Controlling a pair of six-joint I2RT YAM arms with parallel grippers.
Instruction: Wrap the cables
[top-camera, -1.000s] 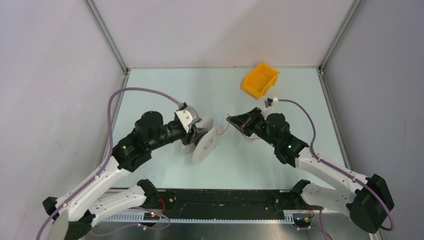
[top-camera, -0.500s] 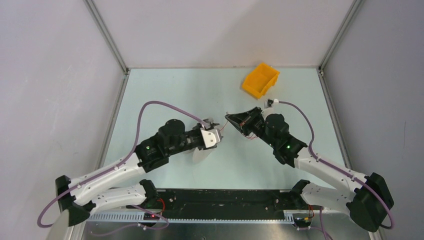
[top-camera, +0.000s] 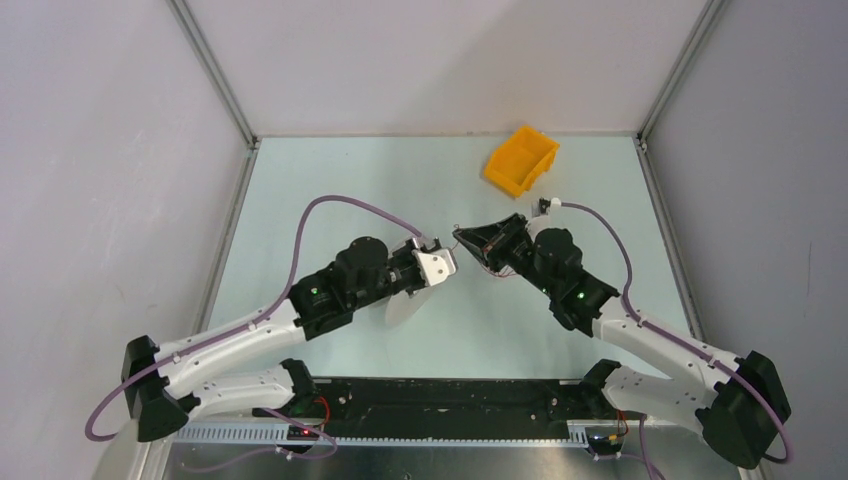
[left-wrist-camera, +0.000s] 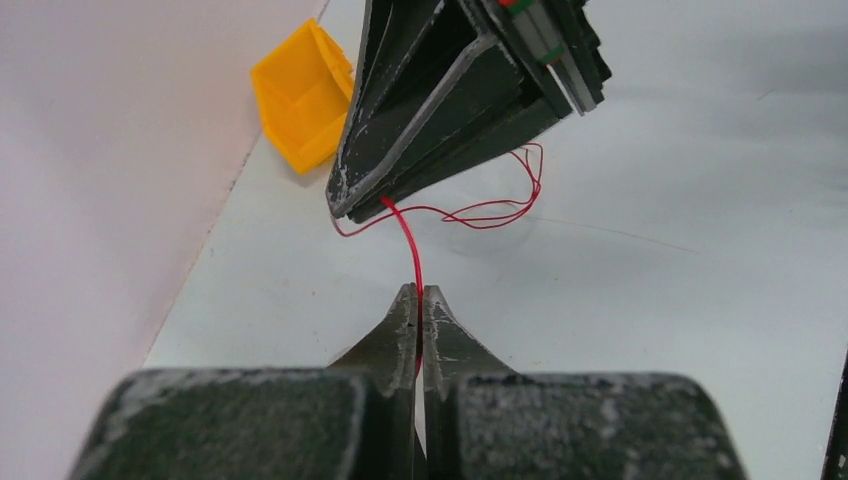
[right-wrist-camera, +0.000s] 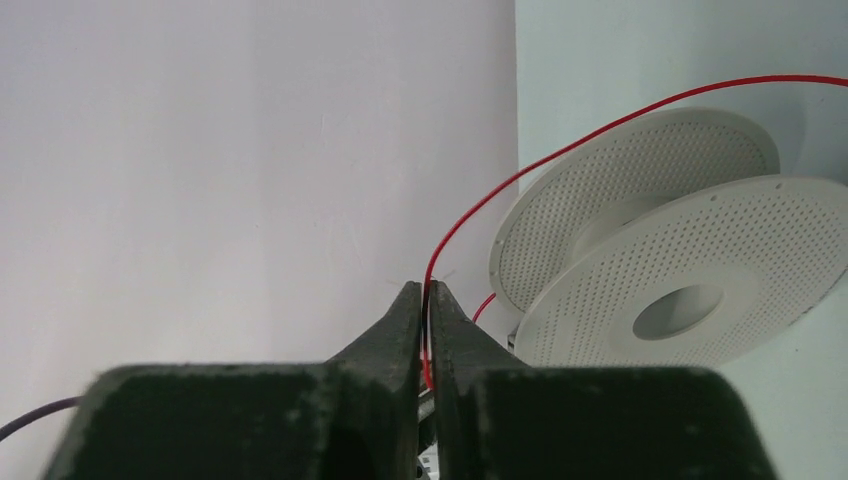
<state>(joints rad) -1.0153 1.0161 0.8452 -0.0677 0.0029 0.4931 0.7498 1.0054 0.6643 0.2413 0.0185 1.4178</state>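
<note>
Left claw (left-wrist-camera: 419, 293) swung in, pinching the cable (left-wrist-camera: 412, 245); spool (top-camera: 404, 309) below, orange bin (top-camera: 521, 160) beyond.

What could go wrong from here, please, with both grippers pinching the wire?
The left gripper and right gripper both pinch the thin red wire close together; pulling apart might snap it or let it slip.
The loose loops below the right gripper could tangle.
Neither gripper holds the white spool, so tension may drag it.

right pincer (right-wrist-camera: 426, 292) nipping red cable (right-wrist-camera: 520, 176), perforated white spool (right-wrist-camera: 760, 250) behind
</note>
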